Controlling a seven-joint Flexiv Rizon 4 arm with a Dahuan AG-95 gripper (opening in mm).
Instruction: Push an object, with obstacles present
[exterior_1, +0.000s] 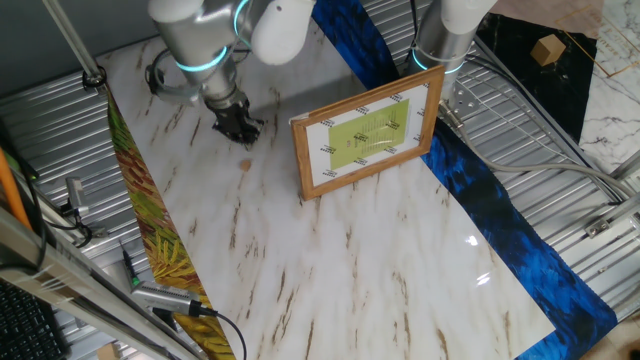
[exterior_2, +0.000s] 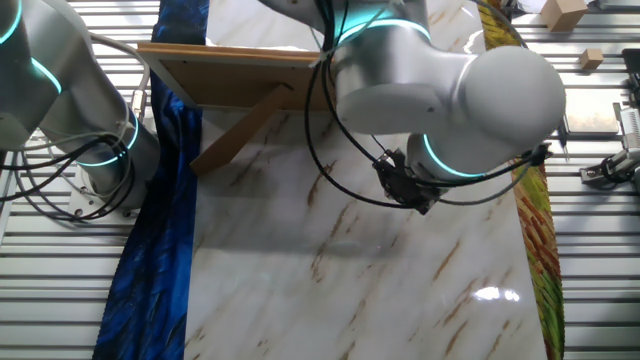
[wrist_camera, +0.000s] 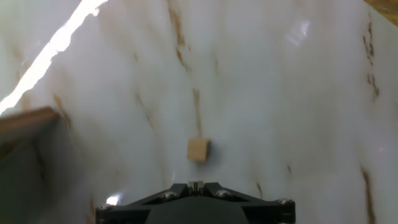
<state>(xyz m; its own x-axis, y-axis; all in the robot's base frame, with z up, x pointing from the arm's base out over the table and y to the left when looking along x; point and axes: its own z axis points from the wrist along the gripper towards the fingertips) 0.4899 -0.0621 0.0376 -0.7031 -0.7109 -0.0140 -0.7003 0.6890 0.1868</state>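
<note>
Because the nub (wrist_camera: 198, 150) is so small and looks like light, stiff wood, I judge it will skid or roll easily on the slick marble surface (exterior_1: 380, 260), so push it squarely at its near face. It lies just ahead of the hand (wrist_camera: 196, 185), whose fingers appear pressed together, with the picture frame (exterior_1: 368, 132) standing off to one side.
</note>
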